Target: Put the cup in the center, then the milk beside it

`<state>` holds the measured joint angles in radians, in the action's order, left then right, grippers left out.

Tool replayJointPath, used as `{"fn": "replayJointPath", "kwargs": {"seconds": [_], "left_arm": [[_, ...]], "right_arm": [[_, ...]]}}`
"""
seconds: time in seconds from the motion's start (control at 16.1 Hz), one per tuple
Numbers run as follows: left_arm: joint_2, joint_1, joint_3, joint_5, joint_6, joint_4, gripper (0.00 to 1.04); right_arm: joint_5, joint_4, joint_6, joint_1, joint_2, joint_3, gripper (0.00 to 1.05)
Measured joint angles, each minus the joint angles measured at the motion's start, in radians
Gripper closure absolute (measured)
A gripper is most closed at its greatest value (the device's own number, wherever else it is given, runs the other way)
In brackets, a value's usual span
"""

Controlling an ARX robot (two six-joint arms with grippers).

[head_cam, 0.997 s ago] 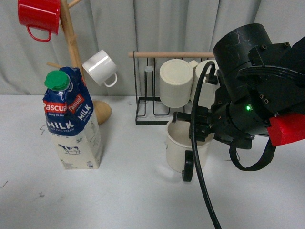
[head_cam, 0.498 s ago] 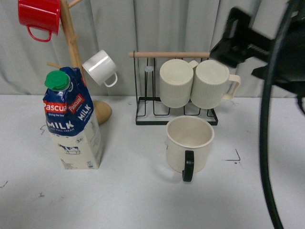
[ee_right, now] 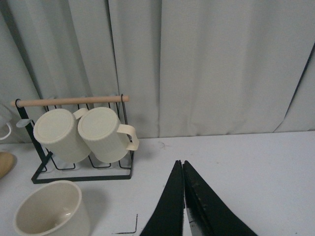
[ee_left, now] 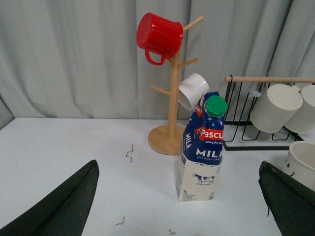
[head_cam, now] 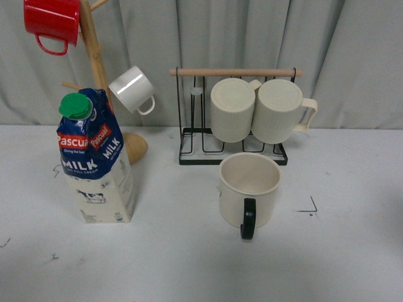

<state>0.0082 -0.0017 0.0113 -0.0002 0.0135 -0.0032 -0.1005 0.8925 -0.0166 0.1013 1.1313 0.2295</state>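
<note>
The cup [head_cam: 249, 189], cream-white with a black handle facing me, stands upright on the white table in front of the wire rack. A black corner mark of the center [head_cam: 311, 208] lies just to its right. The milk [head_cam: 94, 165] stands upright at the left, well apart from the cup. Neither arm shows in the front view. My left gripper [ee_left: 177, 163] is open, its fingers [ee_left: 64, 206] spread wide, with the milk [ee_left: 202, 152] some way ahead and the cup [ee_left: 302, 163] at the edge. My right gripper [ee_right: 181, 165] is shut on nothing, away from the cup [ee_right: 49, 212].
A black wire rack [head_cam: 233, 154] holding two ribbed cream mugs [head_cam: 277, 119] stands behind the cup. A wooden mug tree [head_cam: 94, 69] with a red mug [head_cam: 51, 22] and a small white mug [head_cam: 132, 89] rises behind the milk. Grey curtains close the back.
The right arm, which was at the cup's rim a second ago, has pulled up and out of the front view. The cup stays standing on the table. The milk has not moved.
</note>
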Motion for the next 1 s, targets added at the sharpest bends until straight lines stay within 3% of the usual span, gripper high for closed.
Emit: {"fn": "replayJointPath", "kwargs": {"seconds": [0.06, 0.25, 0.5, 0.56, 1.0], "left_arm": [[0.0, 0.0, 0.0, 0.0, 0.0, 0.0, 0.07], [0.0, 0.0, 0.0, 0.0, 0.0, 0.0, 0.07], [0.0, 0.0, 0.0, 0.0, 0.0, 0.0, 0.07], [0.0, 0.0, 0.0, 0.0, 0.0, 0.0, 0.07], [0.0, 0.0, 0.0, 0.0, 0.0, 0.0, 0.07]], "right_arm": [[0.01, -0.01, 0.009, -0.013, -0.051, -0.029, 1.03], [0.084, -0.066, 0.011, -0.072, -0.156, -0.098, 1.03], [0.096, -0.136, 0.011, -0.107, -0.299, -0.154, 1.03], [0.097, -0.082, 0.01, -0.107, -0.296, -0.185, 1.03], [0.097, -0.353, 0.011, -0.107, -0.575, -0.217, 1.03]]}}
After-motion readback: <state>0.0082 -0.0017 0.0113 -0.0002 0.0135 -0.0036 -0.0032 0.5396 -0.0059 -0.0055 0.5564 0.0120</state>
